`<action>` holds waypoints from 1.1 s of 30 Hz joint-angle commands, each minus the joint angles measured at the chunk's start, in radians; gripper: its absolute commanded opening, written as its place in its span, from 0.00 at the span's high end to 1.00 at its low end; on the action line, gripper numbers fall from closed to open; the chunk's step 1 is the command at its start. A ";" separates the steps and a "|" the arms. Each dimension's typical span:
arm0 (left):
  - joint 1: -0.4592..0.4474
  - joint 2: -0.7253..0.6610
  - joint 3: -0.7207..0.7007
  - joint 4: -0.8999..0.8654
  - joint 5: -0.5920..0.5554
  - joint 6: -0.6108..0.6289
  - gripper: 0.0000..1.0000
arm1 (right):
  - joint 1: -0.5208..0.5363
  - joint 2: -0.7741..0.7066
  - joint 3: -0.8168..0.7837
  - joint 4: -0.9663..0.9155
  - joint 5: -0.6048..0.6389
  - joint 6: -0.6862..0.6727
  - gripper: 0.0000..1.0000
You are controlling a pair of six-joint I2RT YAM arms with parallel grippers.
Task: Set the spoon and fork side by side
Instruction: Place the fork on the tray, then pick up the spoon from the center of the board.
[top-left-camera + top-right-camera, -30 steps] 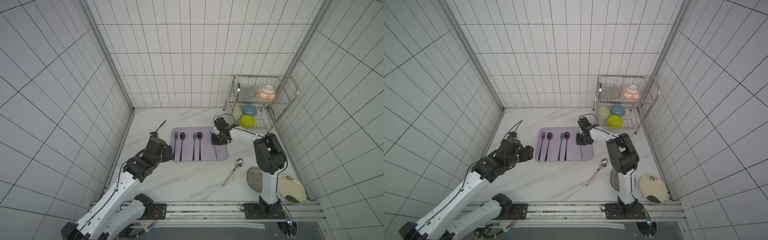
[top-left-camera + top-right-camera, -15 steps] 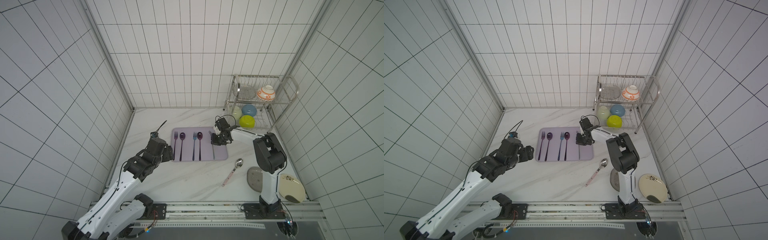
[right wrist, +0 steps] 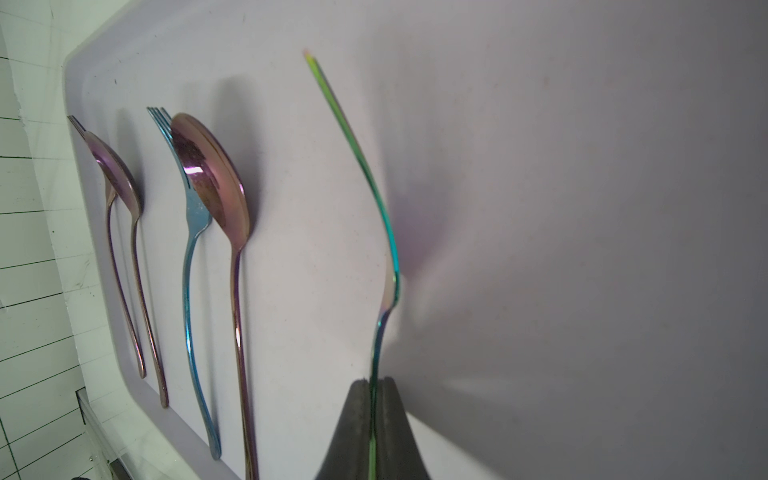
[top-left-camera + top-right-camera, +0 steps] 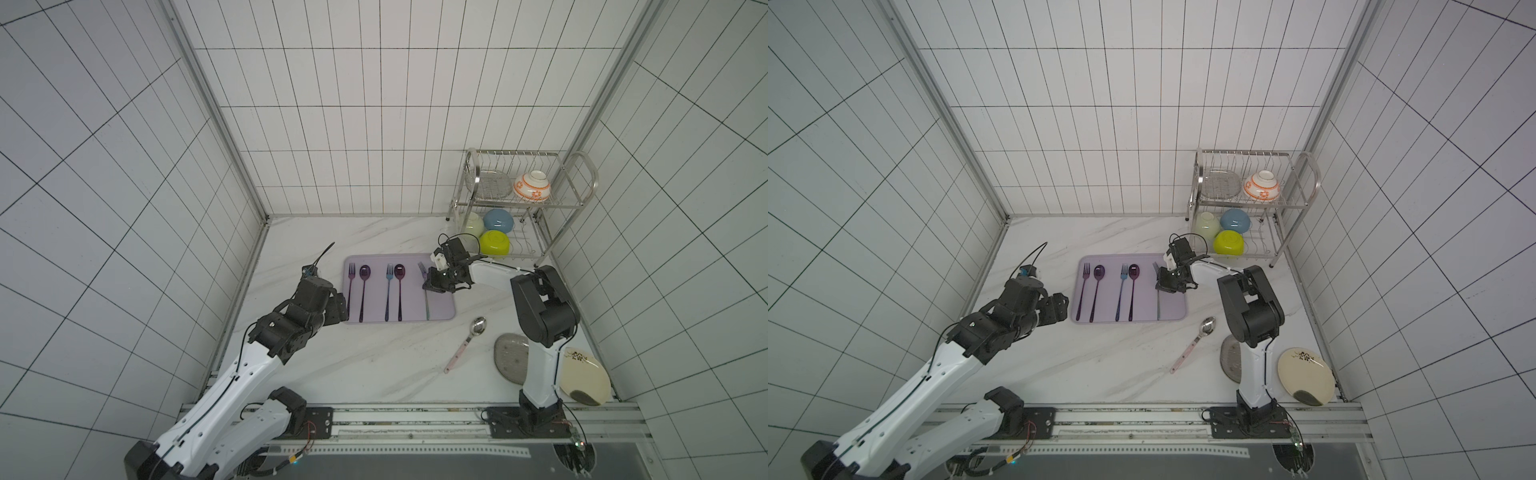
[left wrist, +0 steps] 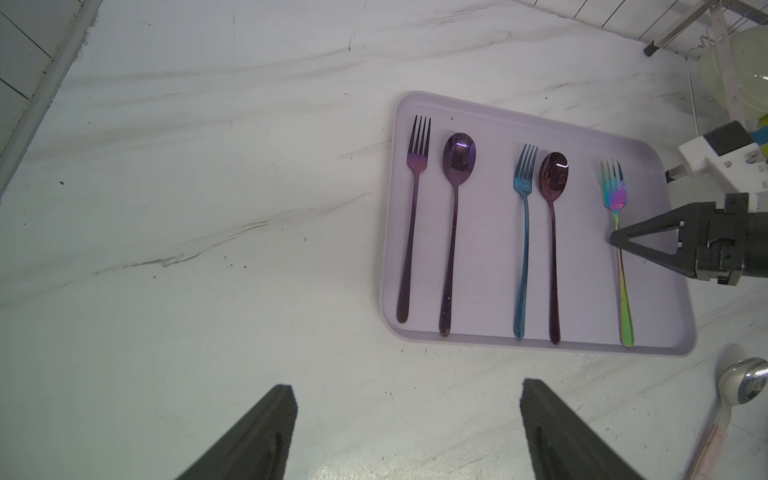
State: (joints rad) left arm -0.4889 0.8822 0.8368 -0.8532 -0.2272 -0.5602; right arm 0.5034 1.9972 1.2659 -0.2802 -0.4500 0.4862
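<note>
Right fingers pinch fork handle, clear only in wrist views; left fingers spread, empty.

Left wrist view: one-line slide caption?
Right gripper pinches the rainbow fork on the lilac tray beside two fork-and-spoon pairs; left gripper open, off the tray.

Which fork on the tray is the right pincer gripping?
The rainbow fork, shut in the right pincer, unpaired. The purple fork and blue fork lie free, each beside a spoon.
</note>
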 commanded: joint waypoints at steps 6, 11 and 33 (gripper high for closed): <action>0.007 -0.001 -0.010 0.012 0.005 0.010 0.14 | -0.014 -0.019 -0.027 -0.075 0.084 -0.007 0.81; 0.007 0.006 -0.010 0.020 0.009 0.009 0.14 | -0.014 -0.055 -0.026 -0.094 0.111 -0.020 0.79; 0.006 0.019 -0.032 0.062 0.058 0.025 0.01 | 0.179 -0.618 -0.318 -0.526 0.480 0.508 0.51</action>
State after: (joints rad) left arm -0.4885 0.9043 0.8162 -0.8223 -0.1890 -0.5491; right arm 0.6594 1.4250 1.0004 -0.6849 -0.0345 0.8413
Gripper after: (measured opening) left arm 0.986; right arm 0.495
